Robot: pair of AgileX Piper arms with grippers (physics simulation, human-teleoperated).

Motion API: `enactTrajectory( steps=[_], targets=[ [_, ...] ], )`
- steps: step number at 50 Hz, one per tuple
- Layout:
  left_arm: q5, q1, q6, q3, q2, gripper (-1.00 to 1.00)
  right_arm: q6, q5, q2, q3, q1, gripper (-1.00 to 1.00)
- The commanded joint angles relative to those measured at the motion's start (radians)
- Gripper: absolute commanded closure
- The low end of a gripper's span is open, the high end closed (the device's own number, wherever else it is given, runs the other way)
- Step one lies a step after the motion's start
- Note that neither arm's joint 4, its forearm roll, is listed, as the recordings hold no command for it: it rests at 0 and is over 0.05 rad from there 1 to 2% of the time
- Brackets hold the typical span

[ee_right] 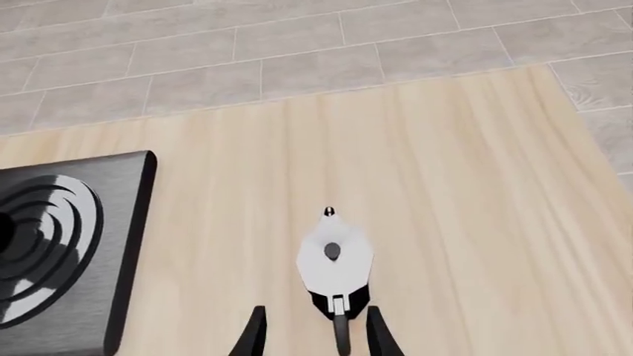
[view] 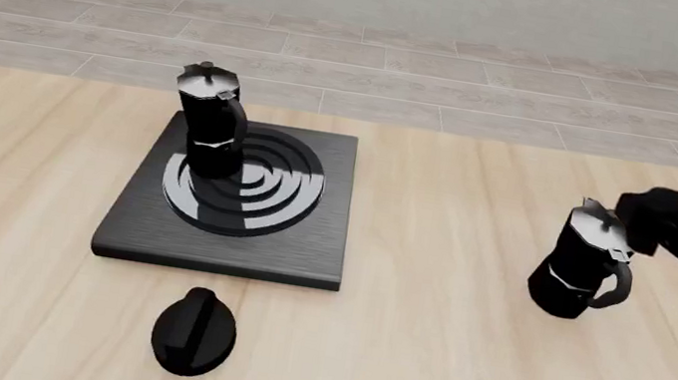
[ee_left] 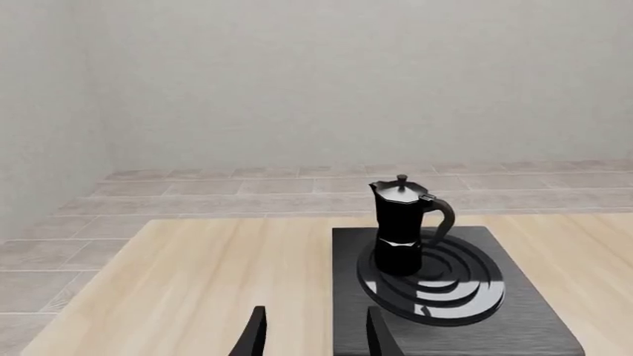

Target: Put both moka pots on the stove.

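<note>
hovering over the second moka pot (view: 584, 262) on the table's right side, the right gripper (ee_right: 313, 334) had its fingers spread wide around the handle, gripping nothing. the first moka pot (view: 209, 134) stood on the stove (view: 303, 245) at left; the left gripper (ee_left: 313, 334) was wide and empty. a careless close could have nudged the handle and toppled the pot.

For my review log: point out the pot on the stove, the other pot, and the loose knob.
Pot on the stove (view: 209, 135): front view, on its black faceted body.
Other pot (view: 577, 266): front view, on its body, standing on the table.
Knob (view: 196, 332): front view, on its black top, in front of the stove.
</note>
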Motion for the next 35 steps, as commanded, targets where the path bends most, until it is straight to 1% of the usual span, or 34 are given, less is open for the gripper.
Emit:
enactTrajectory(
  steps=[1,12,35],
  targets=[
    [-0.001,0.002,0.001,0.000,0.000,-1.00,-0.016,0.002,0.051,-0.028,-0.007,-1.00],
    [-0.002,0.002,0.001,0.003,0.000,-1.00,-0.041,-0.034,0.097,-0.017,-0.025,-1.00],
    [-0.003,0.001,0.001,0.006,0.000,-1.00,-0.044,-0.141,0.192,0.066,-0.035,-1.00]
  ],
)
